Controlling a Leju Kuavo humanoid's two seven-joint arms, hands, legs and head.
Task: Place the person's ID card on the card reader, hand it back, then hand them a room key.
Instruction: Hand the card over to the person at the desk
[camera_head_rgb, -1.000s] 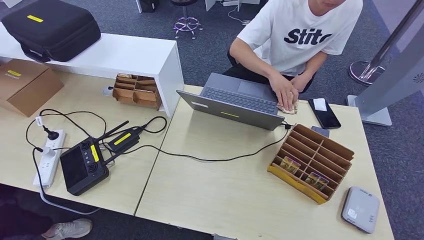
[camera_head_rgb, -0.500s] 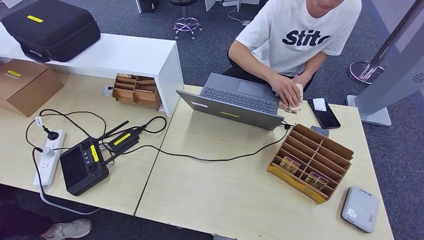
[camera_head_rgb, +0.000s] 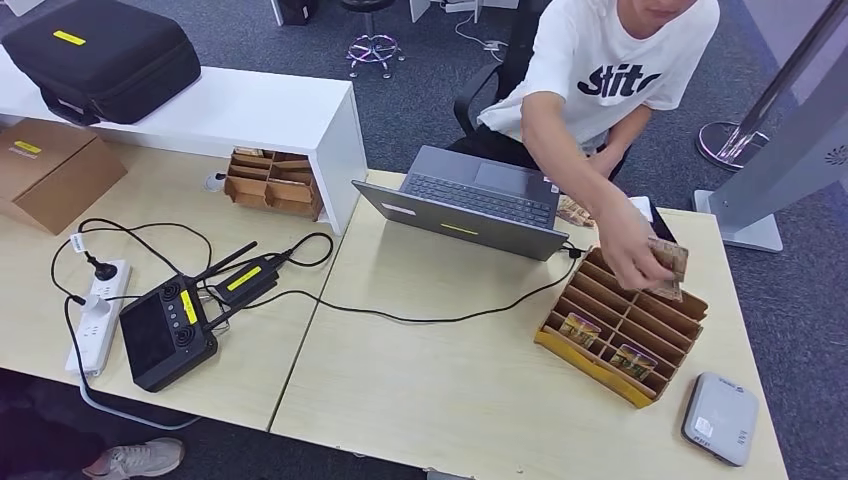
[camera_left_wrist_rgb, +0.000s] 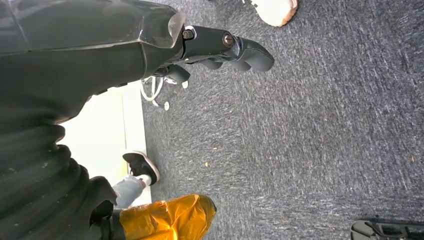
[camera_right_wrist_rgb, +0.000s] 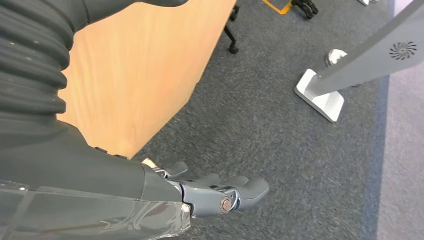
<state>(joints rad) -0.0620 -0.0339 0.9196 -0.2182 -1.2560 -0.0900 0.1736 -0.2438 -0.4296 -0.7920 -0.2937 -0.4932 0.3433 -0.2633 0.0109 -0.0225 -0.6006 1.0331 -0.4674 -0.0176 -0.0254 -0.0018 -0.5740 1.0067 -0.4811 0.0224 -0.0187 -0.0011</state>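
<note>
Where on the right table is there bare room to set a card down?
Bare wood lies in front of the laptop, between the cable and the near edge, left of the divider box. It is crowded by the box, where the person's hand holds cards.

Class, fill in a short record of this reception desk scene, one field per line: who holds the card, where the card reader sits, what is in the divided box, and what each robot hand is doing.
card holder: person's hand holds a card above the cardboard organizer
card reader: near table corner, beside the organizer
organizer contents: two small items
left hand: hanging over floor, holding nothing
right hand: hanging over floor, holding nothing
</note>
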